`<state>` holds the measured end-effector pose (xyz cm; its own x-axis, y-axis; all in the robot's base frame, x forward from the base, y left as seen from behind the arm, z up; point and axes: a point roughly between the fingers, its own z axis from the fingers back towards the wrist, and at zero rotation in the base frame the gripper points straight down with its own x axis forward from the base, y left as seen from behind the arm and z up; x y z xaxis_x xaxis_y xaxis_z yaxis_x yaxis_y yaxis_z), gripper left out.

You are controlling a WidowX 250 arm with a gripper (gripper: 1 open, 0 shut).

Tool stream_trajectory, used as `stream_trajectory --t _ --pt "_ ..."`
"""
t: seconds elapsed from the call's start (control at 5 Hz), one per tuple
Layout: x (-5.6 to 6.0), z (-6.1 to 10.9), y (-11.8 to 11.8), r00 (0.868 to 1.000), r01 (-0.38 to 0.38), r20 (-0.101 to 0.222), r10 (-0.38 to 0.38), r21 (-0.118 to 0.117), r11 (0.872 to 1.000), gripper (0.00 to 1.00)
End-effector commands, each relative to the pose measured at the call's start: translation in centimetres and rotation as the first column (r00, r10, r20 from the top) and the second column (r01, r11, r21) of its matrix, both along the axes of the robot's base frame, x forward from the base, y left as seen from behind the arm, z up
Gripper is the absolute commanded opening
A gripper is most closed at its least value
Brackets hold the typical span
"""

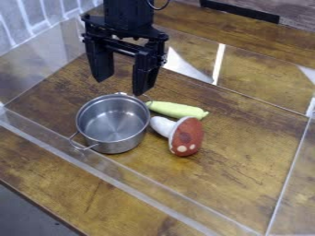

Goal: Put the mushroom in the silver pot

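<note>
So the black two-fingered gripper [124,66] hangs from the top of the view, pointing pretty much straight down, with its jaws spread wide and nothing between them. It sits above the wooden tabletop [234,157], behind the pot and not touching anything. The small round shiny steel pot [113,123] with the thin loop handle stands upright just below and in front of the fingers, and it looks empty inside. The little toy mushroom with the reddish-brown spotted cap and short white stem [181,135] lies on its side on the wood right beside the pot, on its right. A long yellow-green vegetable [178,111] rests just behind the mushroom, touching or nearly so.
</note>
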<state>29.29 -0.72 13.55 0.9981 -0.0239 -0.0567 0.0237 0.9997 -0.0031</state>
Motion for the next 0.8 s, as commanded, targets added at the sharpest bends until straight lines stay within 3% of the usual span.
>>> stream_trajectory --t 0.0,0.2,0.4,0.6 --pt "-0.7 -1.8 -0.6 0.999 -0.025 -0.028 0.025 -0.007 1.0 1.0" --pt "0.0 -3.0 -1.4 1.0 0.017 -0.013 -0.018 -0.022 1.0 1.0" --pt "1.0 -3.9 -2.7 0.994 0.112 0.014 -0.111 -0.032 0.993 1.0" --pt "2.0 -4.8 -4.0 0.975 0.219 0.051 -0.217 -0.035 0.975 1.0"
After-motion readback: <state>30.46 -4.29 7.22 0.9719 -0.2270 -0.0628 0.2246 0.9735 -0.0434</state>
